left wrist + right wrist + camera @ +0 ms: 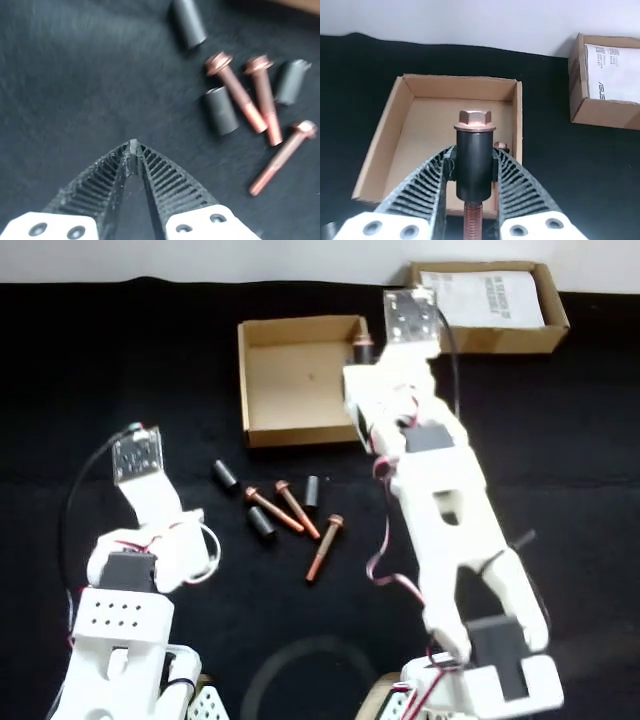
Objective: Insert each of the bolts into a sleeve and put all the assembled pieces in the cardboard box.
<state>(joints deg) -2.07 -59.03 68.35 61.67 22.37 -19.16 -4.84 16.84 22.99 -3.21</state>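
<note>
My left claw (132,152) is nearest me, pinched closed on nothing, its tips low over the black table (560,440). Just past it lie the loose parts. Two bolts (273,509) lie side by side and a third bolt (325,547) lies a little to their right, all with their heads pointing away from me. Three loose sleeves (262,522) lie among them: one touching or nearly touching the leftmost bolt, one (312,490) beside the middle bolt's head, and one (225,475) off to the left, apart from the rest. Farther out, the box (243,380) stands open. My right claw (473,152) is clamped on a sleeve (472,175) with a bolt (474,119) through it: the head sits on top and the thread sticks out below. It holds the piece upright at the box's right wall. Beyond that, at the far right, a second box (500,338) holds a printed sheet (485,295).
</note>
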